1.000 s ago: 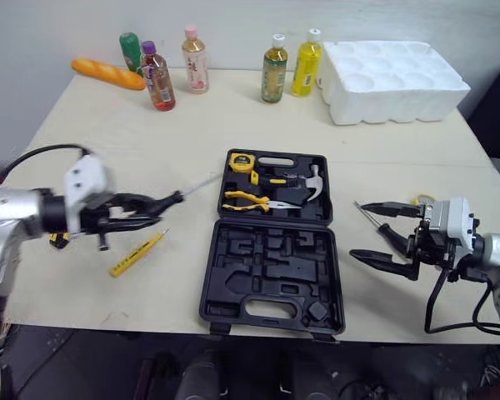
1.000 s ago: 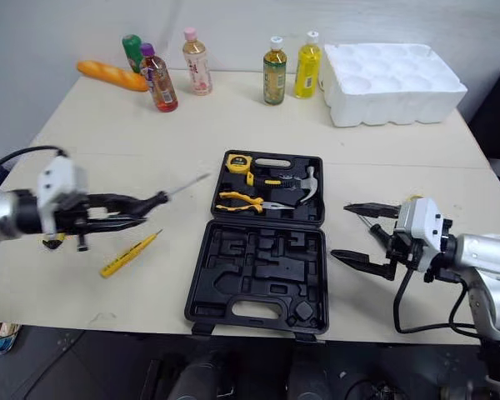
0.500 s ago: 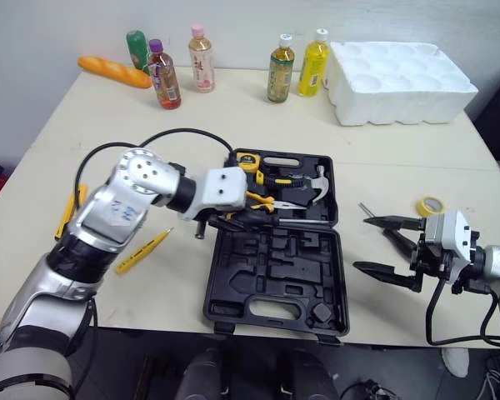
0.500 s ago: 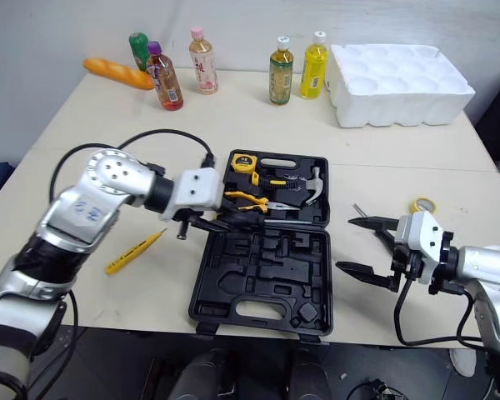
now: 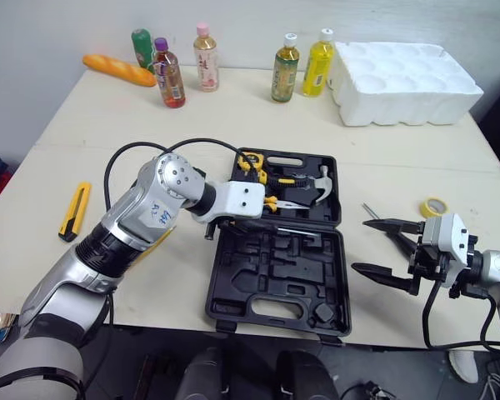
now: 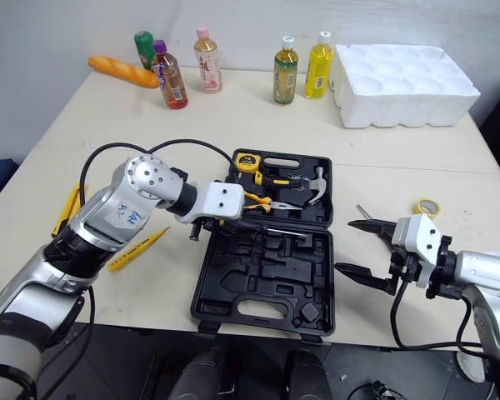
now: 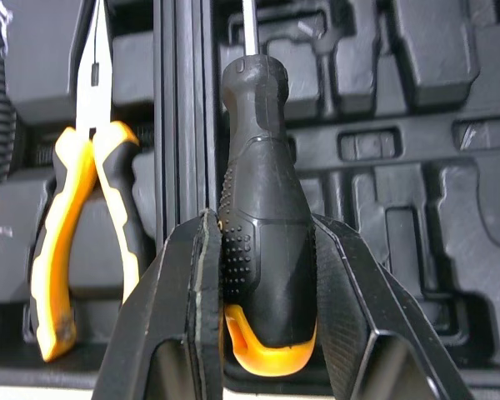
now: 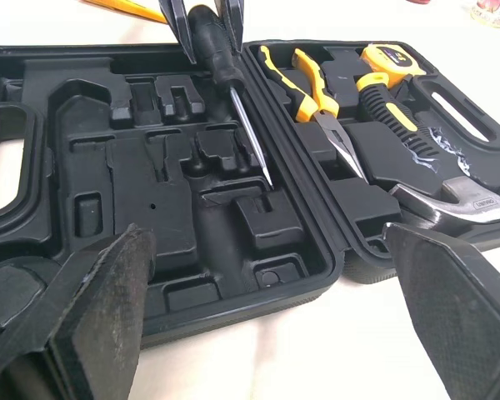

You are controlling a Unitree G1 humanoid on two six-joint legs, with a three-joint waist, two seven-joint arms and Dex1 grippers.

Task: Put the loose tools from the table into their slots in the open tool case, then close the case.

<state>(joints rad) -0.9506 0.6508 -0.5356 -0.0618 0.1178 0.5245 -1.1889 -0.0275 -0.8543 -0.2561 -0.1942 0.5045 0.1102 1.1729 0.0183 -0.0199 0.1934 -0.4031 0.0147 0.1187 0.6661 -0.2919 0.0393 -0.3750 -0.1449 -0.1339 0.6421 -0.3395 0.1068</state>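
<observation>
1. Tabletop [image 5: 108, 133] layout: the open tool case [image 5: 275, 283] lies in front of me. Its far half carries the hammer [image 5: 317, 179], pliers [image 7: 83, 208] and tape measure [image 5: 250, 160]. The moulded near half is bare.
2. Right claw [image 5: 362, 246]: spread wide and empty, hovering just beside the case's right wall. I judge it best parked there, clear of my left arm.
3. Left claw [image 7: 262, 233]: clamped on the fat black handle of the screwdriver [image 7: 262, 167], over the near half just beside the hinge. The shaft points to my right.
4. Step in hand, as I read it: seat the screwdriver in a long narrow recess. Line the shaft up with the groove first, then lower it flat, and release only once the handle has bedded.
5. Risk: the tip could snag a rib, and a handle riding proud would stop the case closing.
6. Waiting loose: utility knife [image 5: 73, 211], yellow tester [image 6: 137, 248].
</observation>
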